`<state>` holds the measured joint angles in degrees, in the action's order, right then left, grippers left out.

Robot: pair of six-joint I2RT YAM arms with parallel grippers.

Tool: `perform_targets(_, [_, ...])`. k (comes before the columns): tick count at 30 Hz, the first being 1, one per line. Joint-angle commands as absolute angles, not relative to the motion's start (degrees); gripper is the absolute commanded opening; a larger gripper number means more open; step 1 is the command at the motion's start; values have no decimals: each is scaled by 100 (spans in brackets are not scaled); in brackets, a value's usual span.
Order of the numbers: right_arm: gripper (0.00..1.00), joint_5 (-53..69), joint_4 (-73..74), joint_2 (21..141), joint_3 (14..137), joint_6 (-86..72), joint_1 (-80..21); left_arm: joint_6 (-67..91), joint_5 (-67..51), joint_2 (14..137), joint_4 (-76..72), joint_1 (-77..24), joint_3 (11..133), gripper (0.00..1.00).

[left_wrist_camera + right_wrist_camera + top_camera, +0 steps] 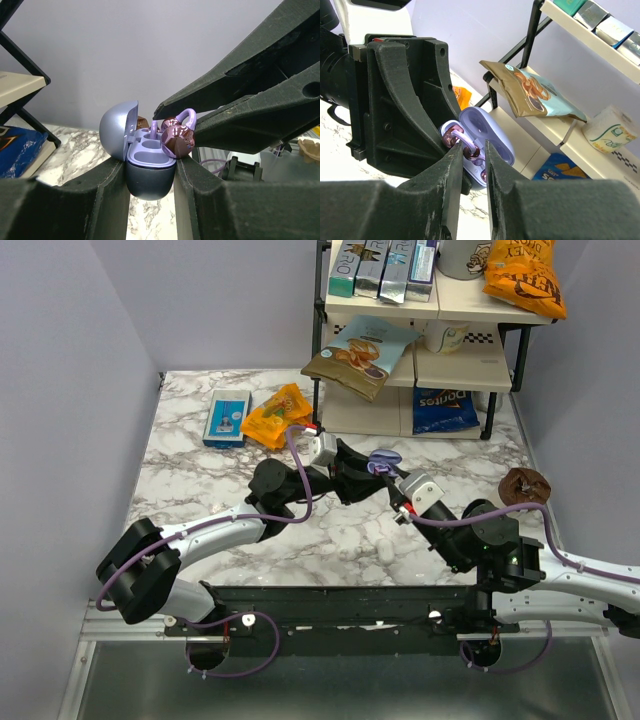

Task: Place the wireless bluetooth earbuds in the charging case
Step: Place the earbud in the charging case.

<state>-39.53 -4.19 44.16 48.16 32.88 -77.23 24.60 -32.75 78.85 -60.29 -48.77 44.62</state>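
Left gripper (150, 169): clenched on the lower shell of the charging case (150, 184), one finger on either side. It acts as a vise, holding the case clear of the marble table (200, 490) with its open face turned toward the other arm.
Right gripper (472, 150): closing on an earbud (178, 141), coming in from the side so the bud sits just over the case's tray.
Case lid (116, 131): swung open and back, away from the approach, leaving the wells (150, 145) exposed.
Second earbud (171, 123): just behind the first one, at the far well; I cannot tell whether it is fully seated.
Step in hand: closing the right fingers to grip the bud — probably near the end of the task.
Risk: a bud tilted against the rim would not drop home, so a slight re-angle may be needed.
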Motion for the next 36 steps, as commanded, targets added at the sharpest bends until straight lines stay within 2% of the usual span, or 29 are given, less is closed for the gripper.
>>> perform_targets(1, [26,-3806,-79,4474,4887,3261,-7726,2399,-3305,7682,-6434,-4913,4553,0])
perform_targets(6, [19,-3788,-79,4482,4869,3234,-7726,2443,-3305,7690,-6477,-4913,4526,0])
perform_targets(9, [18,-3788,-79,4474,4843,3191,-7726,2452,-3305,7717,-6504,-4913,4500,0])
perform_targets(10, [12,-3788,-70,4465,4851,3173,-7726,2461,-3305,7725,-6513,-4913,4500,0])
perform_targets(13, [1,-3797,-70,4474,4843,3120,-7725,2487,-3322,7743,-6539,-4913,4500,0])
perform_targets(27, [1,-3876,466,4553,5282,2523,-7726,2277,-3463,7778,-6864,-4931,4324,0])
perform_targets(36, [1,-3937,475,4632,5414,2435,-7717,1521,-3445,7664,-6215,-5141,4315,0])
